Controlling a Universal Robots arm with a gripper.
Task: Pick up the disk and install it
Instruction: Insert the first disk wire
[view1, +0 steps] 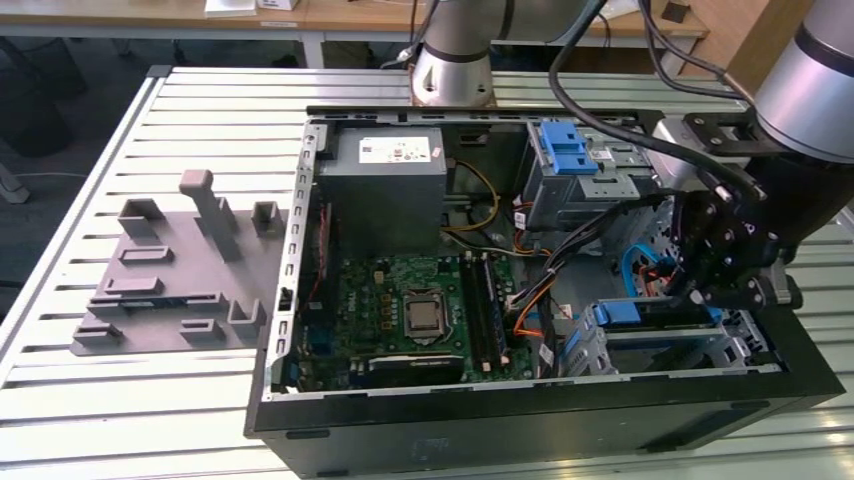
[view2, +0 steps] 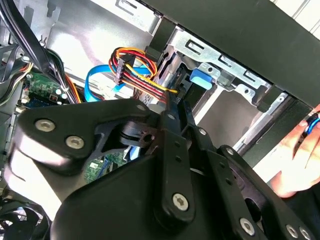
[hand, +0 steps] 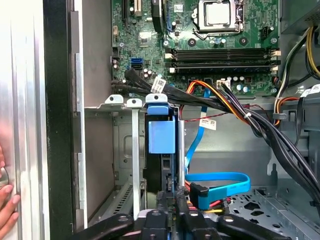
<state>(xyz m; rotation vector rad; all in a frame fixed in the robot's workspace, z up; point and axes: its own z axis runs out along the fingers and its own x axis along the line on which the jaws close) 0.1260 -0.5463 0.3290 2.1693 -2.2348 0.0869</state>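
Disk sits edge-on in the drive bay, blue carrier tab showing. Pincer at its rear edge, contact hidden. Risks: snagging the blue cable just beside; a person's hand near the case.

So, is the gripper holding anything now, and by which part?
Cannot be told: the gripper is at one end of the disk, which stands in the drive cage; the contact is hidden.

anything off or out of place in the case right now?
One thing: a person's hand is near the case's outer wall while the gripper works at the drive bay. The disk sits upright in the bay, not askew.
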